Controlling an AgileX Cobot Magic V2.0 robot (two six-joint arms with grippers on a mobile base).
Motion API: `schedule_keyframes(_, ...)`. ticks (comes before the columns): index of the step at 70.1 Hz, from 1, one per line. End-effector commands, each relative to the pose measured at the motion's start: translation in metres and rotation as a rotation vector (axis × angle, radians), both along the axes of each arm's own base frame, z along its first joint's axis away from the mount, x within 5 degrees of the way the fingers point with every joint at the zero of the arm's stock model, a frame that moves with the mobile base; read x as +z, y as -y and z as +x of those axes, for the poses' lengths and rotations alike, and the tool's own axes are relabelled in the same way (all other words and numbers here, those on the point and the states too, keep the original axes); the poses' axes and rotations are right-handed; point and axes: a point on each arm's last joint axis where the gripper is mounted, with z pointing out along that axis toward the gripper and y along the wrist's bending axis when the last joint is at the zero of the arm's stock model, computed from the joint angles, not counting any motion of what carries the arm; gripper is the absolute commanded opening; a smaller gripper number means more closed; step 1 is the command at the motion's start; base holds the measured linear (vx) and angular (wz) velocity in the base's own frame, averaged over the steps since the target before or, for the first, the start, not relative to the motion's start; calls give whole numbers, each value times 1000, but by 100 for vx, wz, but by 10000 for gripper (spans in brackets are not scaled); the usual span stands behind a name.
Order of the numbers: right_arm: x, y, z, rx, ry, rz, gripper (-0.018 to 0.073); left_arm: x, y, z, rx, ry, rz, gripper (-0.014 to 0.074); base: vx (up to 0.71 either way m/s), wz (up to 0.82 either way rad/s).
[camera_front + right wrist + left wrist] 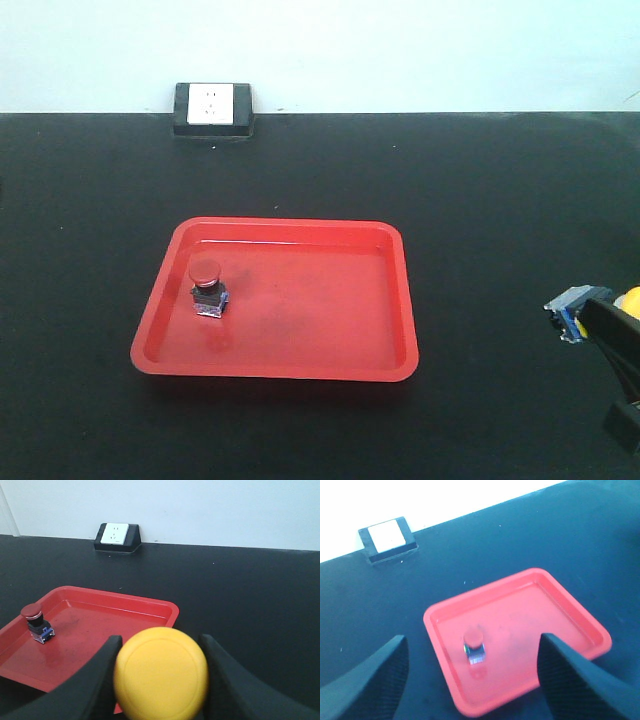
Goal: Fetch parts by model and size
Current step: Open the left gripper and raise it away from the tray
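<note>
While my right end effector (160, 647) is clenched on the yellow-capped switch (161, 675), well off to the right of the red tray (290, 226) on the black worktop (480, 170), my left end effector (471, 652) just hangs wide open. The red-capped switch (207, 287) is sitting upright in the tray's left part.

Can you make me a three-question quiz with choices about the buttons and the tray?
1. Where is the red button? A. in the red tray B. beside the tray C. under the tray
2. How many buttons are in the tray? A. none B. one C. three
3. What is the right gripper doing? A. gaping empty B. clamping the yellow button C. touching the tray
Answers: 1 A, it stands on the tray floor; 2 B, only the red one is inside; 3 B, it squeezes the yellow cap.
</note>
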Motion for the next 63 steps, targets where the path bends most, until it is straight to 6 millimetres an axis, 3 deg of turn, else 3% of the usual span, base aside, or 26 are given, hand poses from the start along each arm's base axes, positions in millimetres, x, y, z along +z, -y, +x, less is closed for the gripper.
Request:
schedule_keyframes(1, 17, 0, 3, -10, 101, 19, -10, -1, -8, -25, -2, 103, -53, 502, 0, 0)
schedule_keyframes(17, 17, 0, 3, -10, 101, 19, -10, -42, -26, -73, 8, 169, -106, 502, 0, 0)
schedule_keyframes(31, 17, 0, 3, -10, 105, 20, -10, -80, -35, -97, 10, 223, -126, 502, 0, 0)
schedule_keyframes(48, 17, 0, 3, -11, 106, 28, -10, -115, -35, -98, 13, 222, -127, 502, 0, 0)
schedule_keyframes(63, 22, -3, 10, -10, 75, 47, -6, -133, -33, -91, 15, 172, -108, 502, 0, 0)
